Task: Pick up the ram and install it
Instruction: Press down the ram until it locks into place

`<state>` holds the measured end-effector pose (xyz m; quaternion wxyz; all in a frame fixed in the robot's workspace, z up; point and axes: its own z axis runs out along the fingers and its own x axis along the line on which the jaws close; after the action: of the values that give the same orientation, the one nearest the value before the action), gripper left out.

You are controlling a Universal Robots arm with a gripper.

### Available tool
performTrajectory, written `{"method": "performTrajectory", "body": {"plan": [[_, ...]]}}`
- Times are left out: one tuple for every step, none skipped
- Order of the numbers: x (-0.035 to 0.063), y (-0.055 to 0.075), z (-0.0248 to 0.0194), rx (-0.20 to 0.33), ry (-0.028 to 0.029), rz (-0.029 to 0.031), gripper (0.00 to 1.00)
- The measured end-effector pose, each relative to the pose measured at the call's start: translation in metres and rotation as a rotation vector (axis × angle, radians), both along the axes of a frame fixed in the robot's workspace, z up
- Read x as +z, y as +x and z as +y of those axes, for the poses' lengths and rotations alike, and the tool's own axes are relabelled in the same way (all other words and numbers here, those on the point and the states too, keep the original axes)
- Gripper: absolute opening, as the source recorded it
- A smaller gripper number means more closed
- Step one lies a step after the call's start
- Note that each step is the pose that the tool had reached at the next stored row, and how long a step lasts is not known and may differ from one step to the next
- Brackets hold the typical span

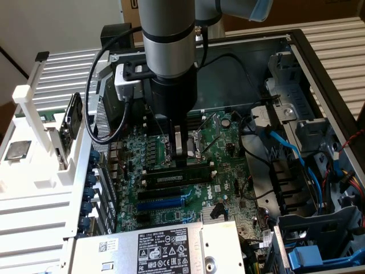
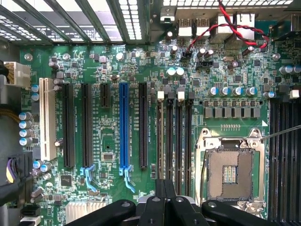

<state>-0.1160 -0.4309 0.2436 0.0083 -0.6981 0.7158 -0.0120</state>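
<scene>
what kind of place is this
Probably a computer assembly or repair bench: an opened desktop case lies with its motherboard exposed, a white parts rack stands beside it, and the gripper hangs over the memory slots.

The arm (image 1: 169,34) is showing a silver-grey cylindrical shell with a black ring around it, running into a black wrist section below. A white block with a black bracket is sitting on its side, and black cables (image 1: 100,97) are looping out from there (a pale blue cap is topping the joint above). The gripper (image 2: 164,200) is showing black linked fingers.
</scene>
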Motion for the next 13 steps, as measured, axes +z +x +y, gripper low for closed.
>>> {"method": "performTrajectory", "body": {"plan": [[0.0000,-0.0010,0.0001,0.000,-0.0001,0.0000,0.10],[0.0000,-0.0015,0.0003,0.000,-0.0009,-0.0001,0.10],[-0.0001,-0.0017,0.0009,0.000,-0.0027,0.0000,0.10],[-0.0006,-0.0018,0.0020,0.000,-0.0038,0.0000,0.10],[-0.0014,-0.0020,0.0036,0.000,-0.0058,0.0000,0.10],[-0.0022,-0.0021,0.0050,0.000,-0.0077,-0.0001,0.10],[-0.0035,-0.0024,0.0061,0.000,-0.0113,-0.0002,0.10],[-0.0037,-0.0024,0.0061,0.000,-0.0122,0.0000,0.10],[-0.0037,-0.0024,0.0060,0.000,-0.0127,0.0001,0.10],[-0.0039,-0.0024,0.0060,0.000,-0.0127,0.0000,0.10],[-0.0041,-0.0025,0.0060,0.000,-0.0126,0.0000,0.10],[-0.0044,-0.0025,0.0060,0.000,-0.0125,-0.0001,0.10],[-0.0052,-0.0025,0.0060,0.000,-0.0123,-0.0003,0.10]]}}
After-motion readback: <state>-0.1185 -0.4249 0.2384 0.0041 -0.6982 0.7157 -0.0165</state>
